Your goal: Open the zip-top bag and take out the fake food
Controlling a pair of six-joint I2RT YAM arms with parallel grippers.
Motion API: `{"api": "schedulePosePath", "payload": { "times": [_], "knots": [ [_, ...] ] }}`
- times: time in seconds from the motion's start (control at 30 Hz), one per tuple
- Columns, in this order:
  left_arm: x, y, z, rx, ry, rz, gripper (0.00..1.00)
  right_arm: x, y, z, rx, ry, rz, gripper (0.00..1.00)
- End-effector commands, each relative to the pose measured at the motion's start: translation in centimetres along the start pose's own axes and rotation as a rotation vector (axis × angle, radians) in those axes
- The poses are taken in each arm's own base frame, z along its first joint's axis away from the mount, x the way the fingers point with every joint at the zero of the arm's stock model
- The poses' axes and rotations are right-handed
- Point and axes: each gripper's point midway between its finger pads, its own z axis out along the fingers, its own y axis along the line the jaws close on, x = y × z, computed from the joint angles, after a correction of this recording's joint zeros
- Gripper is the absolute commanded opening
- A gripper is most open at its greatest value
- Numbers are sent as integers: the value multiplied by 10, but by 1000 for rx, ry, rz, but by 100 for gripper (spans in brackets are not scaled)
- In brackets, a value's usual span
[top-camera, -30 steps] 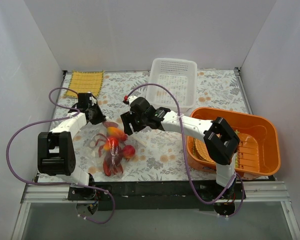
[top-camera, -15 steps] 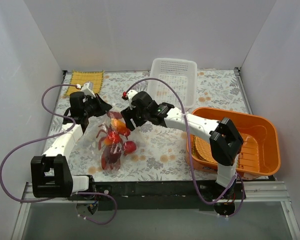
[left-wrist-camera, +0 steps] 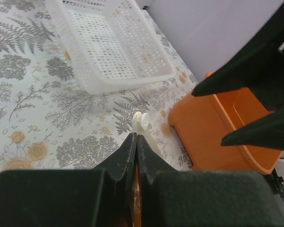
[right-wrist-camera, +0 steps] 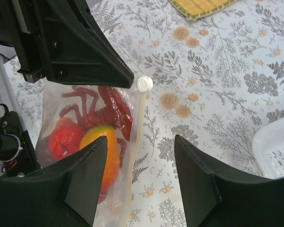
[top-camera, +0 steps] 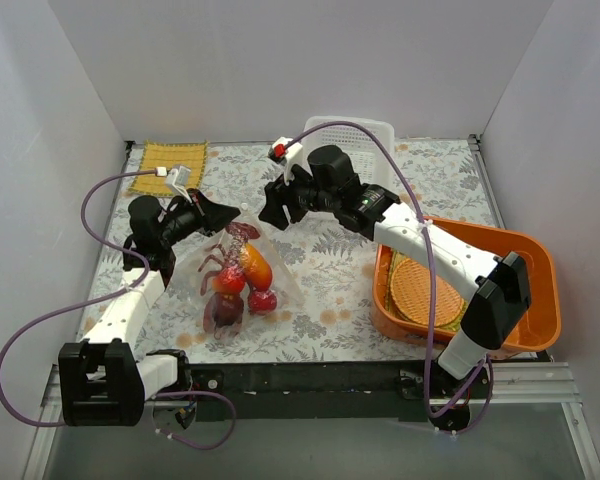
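Your left gripper has its jaws pressed together on the top edge of the zip-top bag, just beside the white slider on the zip strip. From that pinch the bag hangs down toward 6 o'clock, and its lower end lies on the flowered table, at about 8 o'clock from the table's middle. All the fake food shows through the clear plastic: the red lobster uppermost, the orange-yellow mango and a round red fruit under it, and a dark red piece at the bottom. Your right gripper hovers at 3 o'clock of the slider with its jaws wide apart, holding nothing. The white basket stands at 12 o'clock. The orange tub sits at 3 o'clock with a round woven mat inside. A yellow mat lies at 10 o'clock.
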Motion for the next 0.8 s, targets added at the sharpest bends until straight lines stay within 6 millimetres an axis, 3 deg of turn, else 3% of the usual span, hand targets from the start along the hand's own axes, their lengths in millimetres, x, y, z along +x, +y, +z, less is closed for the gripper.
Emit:
{"api": "schedulePosePath", "payload": {
  "times": [0.0,0.2,0.43,0.77],
  "knots": [
    [-11,-40,-10,175,-25,72,0,-24,27,-7,-189,-86,-33,65],
    [-6,-48,-15,209,-31,67,0,-32,29,3,-245,-101,9,58],
    [-4,-54,-19,231,-18,71,0,-37,26,16,-252,-111,59,57],
    [-5,-56,-20,229,-15,76,0,-48,25,17,-278,-173,107,55]
  ]
}}
